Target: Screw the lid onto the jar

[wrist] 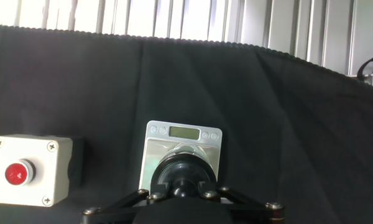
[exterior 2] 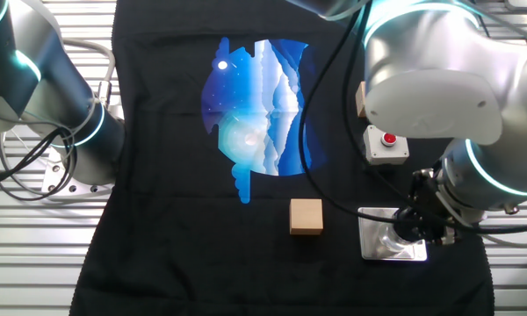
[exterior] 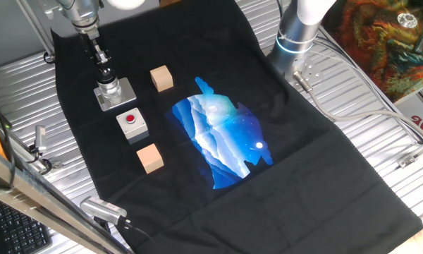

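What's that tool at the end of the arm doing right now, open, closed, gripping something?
Tool: closed on the black lid, which sits on top of the jar.

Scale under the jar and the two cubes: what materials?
The square grey digital scale under the jar looks like brushed metal: silvery, with a reflective sheen. The two pale tan cubes look like unfinished wood: matte, though no grain is resolvable.

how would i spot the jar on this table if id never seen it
Find the black cloth with the blue print. Along its edge runs a row: wooden cube, grey button box, another cube. The jar stands alone on a shiny square digital scale, under the gripper.
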`<act>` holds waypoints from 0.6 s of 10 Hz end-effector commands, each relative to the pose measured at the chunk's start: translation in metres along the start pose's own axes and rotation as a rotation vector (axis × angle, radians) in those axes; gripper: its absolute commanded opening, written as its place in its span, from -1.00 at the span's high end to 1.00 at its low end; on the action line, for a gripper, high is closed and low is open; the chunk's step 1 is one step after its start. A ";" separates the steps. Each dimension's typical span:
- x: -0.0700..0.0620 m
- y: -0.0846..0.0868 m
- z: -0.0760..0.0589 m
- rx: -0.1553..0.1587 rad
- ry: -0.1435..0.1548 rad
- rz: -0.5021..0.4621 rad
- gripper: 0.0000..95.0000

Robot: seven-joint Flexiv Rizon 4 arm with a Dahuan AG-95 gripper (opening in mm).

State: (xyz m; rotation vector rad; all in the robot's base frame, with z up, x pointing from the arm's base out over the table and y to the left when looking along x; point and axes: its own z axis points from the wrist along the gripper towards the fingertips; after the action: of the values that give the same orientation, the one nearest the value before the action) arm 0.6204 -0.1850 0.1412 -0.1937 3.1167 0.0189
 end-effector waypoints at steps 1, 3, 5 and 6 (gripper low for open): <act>0.000 0.001 0.001 -0.002 0.004 -0.004 1.00; 0.000 0.001 0.000 -0.006 0.005 -0.006 1.00; 0.000 0.002 -0.001 -0.006 0.008 -0.010 1.00; 0.000 0.002 -0.002 -0.009 0.007 -0.010 1.00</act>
State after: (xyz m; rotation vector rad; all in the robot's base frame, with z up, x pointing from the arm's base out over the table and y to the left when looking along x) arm 0.6199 -0.1835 0.1421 -0.2099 3.1223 0.0346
